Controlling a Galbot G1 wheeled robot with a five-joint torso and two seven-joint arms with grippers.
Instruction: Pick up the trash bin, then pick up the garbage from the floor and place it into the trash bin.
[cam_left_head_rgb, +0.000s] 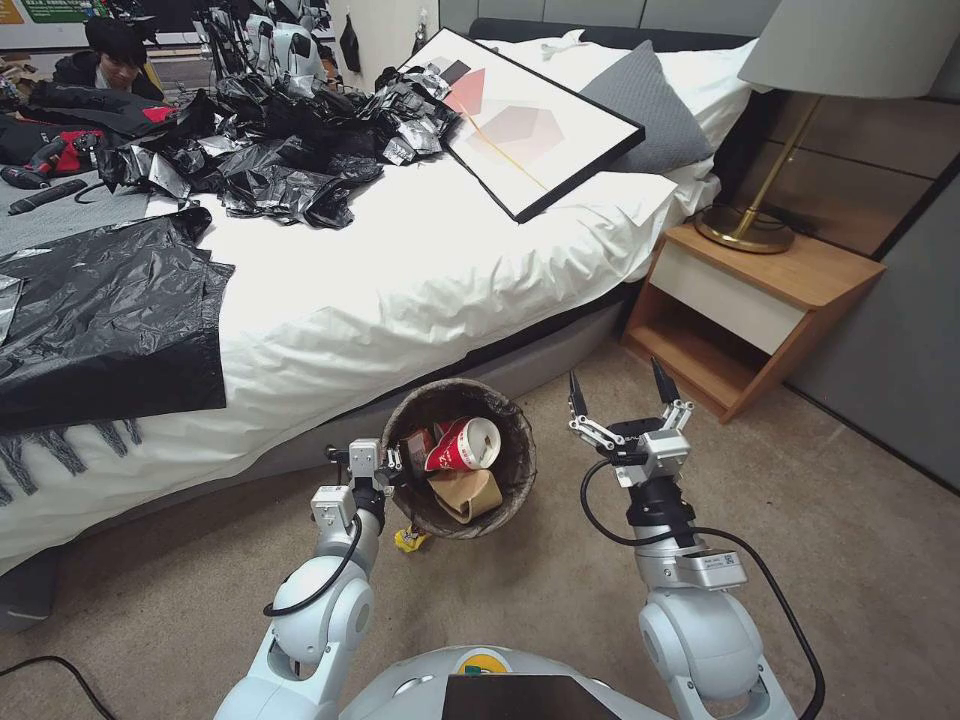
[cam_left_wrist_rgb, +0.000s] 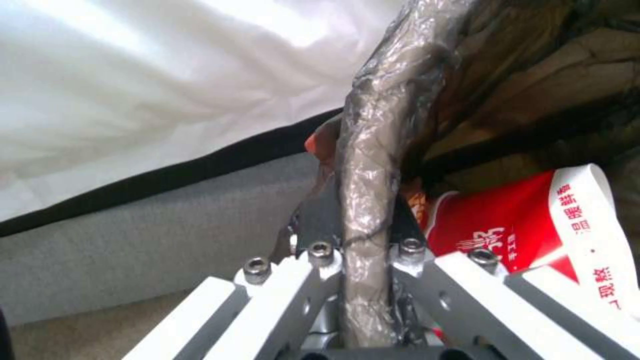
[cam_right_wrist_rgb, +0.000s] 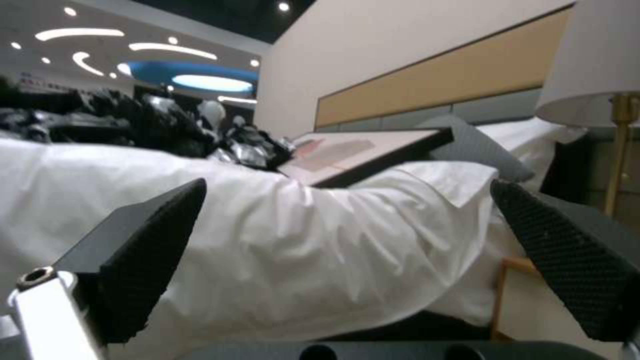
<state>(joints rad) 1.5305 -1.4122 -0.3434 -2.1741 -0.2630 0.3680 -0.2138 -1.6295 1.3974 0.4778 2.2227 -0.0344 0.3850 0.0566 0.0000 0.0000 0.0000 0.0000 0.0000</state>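
The left gripper has its jaws pinched tight on the bag-covered rim of the trash bin, one finger inside and one outside. The bin sits by the bed, and inside it lie a red cup and a brown cardboard piece. A yellow wrapper lies on the carpet just under the bin. The right gripper is beside the bin, jaws wide apart, holding nothing.

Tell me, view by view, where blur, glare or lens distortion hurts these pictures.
Head view: wide-angle bend at the edges, bed brightly lit. Left wrist view: sheet blown out, left gripper and trash bin rim soft. Right wrist view: bed and room behind the right gripper fingers blurred, ceiling lights flare.
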